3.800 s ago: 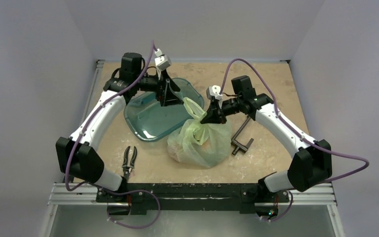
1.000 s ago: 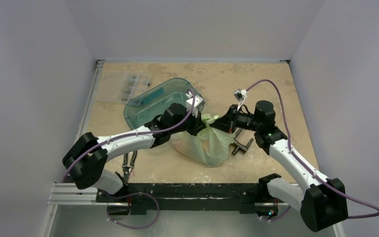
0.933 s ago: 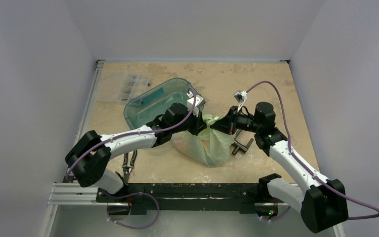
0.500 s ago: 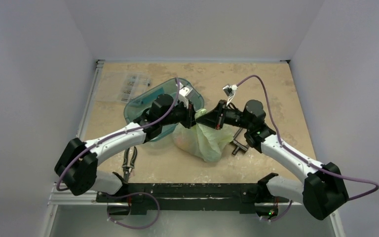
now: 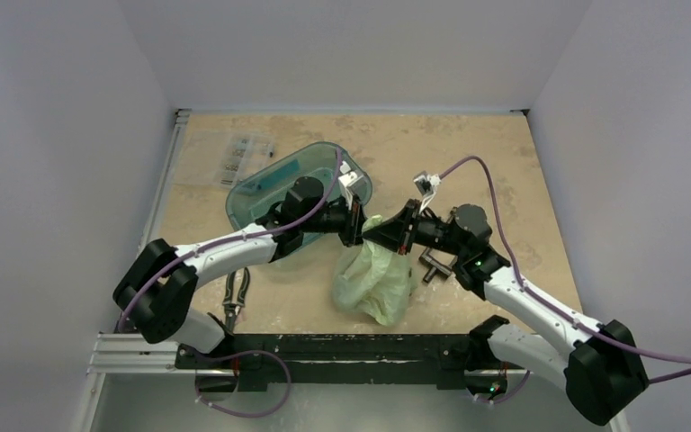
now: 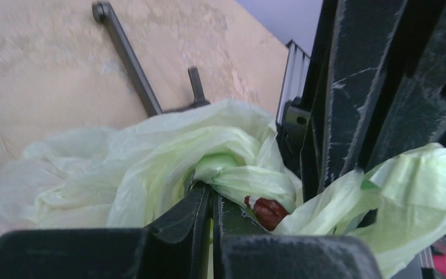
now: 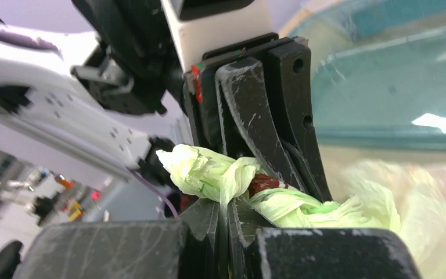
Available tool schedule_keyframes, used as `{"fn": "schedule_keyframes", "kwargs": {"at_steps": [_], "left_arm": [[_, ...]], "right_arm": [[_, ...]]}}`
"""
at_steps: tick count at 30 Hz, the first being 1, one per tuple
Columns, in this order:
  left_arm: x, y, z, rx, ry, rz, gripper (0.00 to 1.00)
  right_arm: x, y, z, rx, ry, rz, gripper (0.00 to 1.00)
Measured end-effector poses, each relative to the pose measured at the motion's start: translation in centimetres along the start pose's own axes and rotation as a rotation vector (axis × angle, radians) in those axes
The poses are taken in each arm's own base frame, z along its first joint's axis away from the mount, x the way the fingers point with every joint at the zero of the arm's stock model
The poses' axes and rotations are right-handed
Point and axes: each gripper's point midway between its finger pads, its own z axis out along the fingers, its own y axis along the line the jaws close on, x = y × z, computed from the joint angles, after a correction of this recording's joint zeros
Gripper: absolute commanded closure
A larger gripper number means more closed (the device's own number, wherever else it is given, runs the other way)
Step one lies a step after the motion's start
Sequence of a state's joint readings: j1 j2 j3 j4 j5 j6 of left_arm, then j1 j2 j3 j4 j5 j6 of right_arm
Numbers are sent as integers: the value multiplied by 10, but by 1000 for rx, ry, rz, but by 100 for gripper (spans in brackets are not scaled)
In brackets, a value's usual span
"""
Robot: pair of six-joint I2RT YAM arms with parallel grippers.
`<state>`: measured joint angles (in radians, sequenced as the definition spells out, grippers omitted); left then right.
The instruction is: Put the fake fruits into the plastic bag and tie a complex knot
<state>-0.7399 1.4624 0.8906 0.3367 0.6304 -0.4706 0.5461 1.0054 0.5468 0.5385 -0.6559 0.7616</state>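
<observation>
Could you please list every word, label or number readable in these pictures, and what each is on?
Nothing can be read in any view.
Clear packet, far left in the top view: dark print, too small to read.
Teal tub: a blue patch inside, possibly a label, no legible writing.
Plastic bag: a dark red spot by its twisted neck, no letters.

Left gripper (image 6: 211, 196) pinches the plastic bag (image 6: 151, 154)
Jaws closed on its twisted neck; a dark clamp (image 6: 135, 67) lies behind.
</observation>
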Motion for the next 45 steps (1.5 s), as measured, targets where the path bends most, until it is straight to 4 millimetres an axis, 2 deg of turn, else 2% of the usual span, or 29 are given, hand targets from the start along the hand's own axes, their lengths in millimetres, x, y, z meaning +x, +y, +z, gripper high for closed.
{"fn": "schedule_keyframes", "kwargs": {"at_steps": [2,3,5,6,9,10,12,15,17,19,20,22,25,28,31,33,38,41,45], "left_arm": [[27,5,1,7,57,-45,100],[42,7,-1,9,85,-71,100],[63,7,-6,14,127,-114,100],[70,7,-8,17,141,-127,100],[78,4,-12,22,157,-147,100],[78,3,-14,24,155,-150,100],[73,-1,-15,29,142,-148,100],[64,-9,-18,41,119,-136,100],[57,-14,-21,50,101,-122,100],[53,-17,-23,54,91,-113,100],[52,-18,-23,56,88,-112,100],[51,-19,-24,56,87,-117,100],[52,-19,-25,52,90,-129,100],[53,-20,-28,45,89,-139,100],[55,-21,-31,40,85,-153,100],[57,-21,-32,37,87,-163,100],[62,-24,-32,42,99,-187,100],[72,-33,-30,65,117,-204,100],[71,-44,-26,110,114,-204,100]], "right_arm": [[20,-9,-9,22,37,-14,100],[30,-13,-13,30,60,-23,87],[46,-16,-20,36,104,-51,47],[52,-14,-23,24,130,-71,33],[60,-6,-28,-14,209,-131,12],[59,-1,-29,-19,246,-150,9],[44,13,-32,-33,273,-203,7],[-5,30,-46,-29,246,-308,10],[-43,21,-63,46,201,-348,27],[-66,7,-76,122,184,-367,48],[-70,-4,-81,156,195,-359,55],[-59,-28,-85,189,265,-299,61],[-22,-60,-88,210,385,-122,54],[14,-74,-95,211,471,44,50],[38,-64,-94,158,528,122,48],[54,-50,-87,93,570,143,45],[90,-23,-69,-8,615,182,23],[94,-20,-57,-27,607,187,16],[83,-25,-37,-22,554,165,14]]}}
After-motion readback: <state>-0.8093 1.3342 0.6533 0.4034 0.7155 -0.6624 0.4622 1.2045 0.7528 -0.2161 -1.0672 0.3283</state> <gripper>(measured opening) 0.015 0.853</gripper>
